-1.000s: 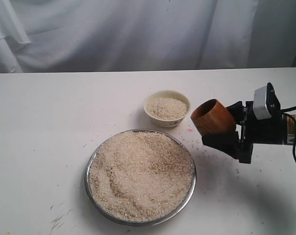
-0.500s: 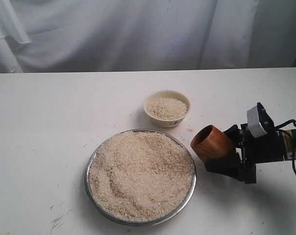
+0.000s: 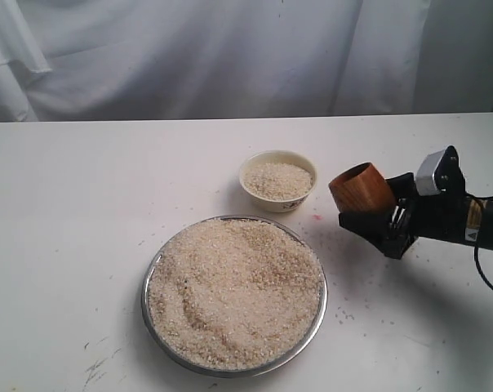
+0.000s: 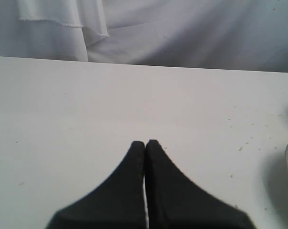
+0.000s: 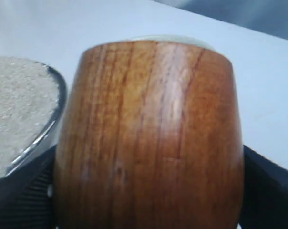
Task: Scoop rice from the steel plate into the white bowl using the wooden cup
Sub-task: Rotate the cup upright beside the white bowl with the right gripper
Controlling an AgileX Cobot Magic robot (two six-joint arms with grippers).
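Rice heap (image 3: 234,294); white table (image 3: 67,204), white drape (image 3: 189,57).

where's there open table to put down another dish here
The widest bare tabletop lies left of the steel plate and white bowl, back to the curtain. A narrower strip runs behind the bowl. It is crowded between the bowl, the plate rim and the held wooden cup, and loose rice grains dot the table right of the plate.

White tabletop (image 3: 83,245), draped white cloth backdrop (image 3: 189,57), soft even light
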